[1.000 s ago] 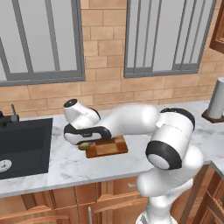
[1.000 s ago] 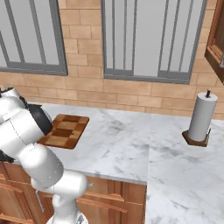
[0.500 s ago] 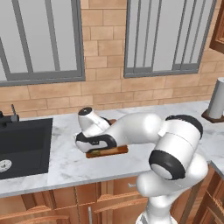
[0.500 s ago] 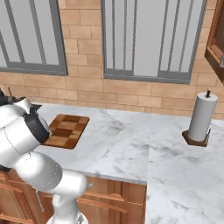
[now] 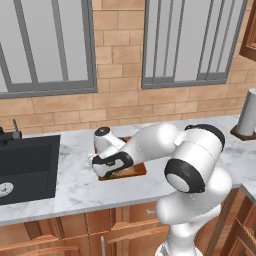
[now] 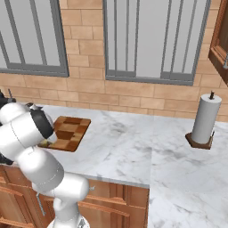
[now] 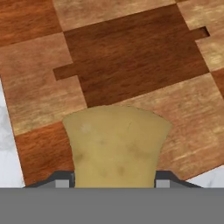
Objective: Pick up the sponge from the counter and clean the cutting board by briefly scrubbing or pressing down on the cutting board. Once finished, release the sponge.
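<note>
The hand (image 5: 111,170) is staying clamped on the yellow-tan sponge (image 7: 116,146) and is now carrying it low over the checkered cutting board (image 7: 131,65), having moved in from the board's edge. Pressing down seems next.

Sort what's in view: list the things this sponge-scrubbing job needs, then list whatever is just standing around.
Part of the job:
- sponge, held in the gripper
- cutting board, right under the sponge
- counter, carrying the board

Just standing around:
- sink, at the counter's left end
- paper towel roll on its wooden stand, far right
</note>
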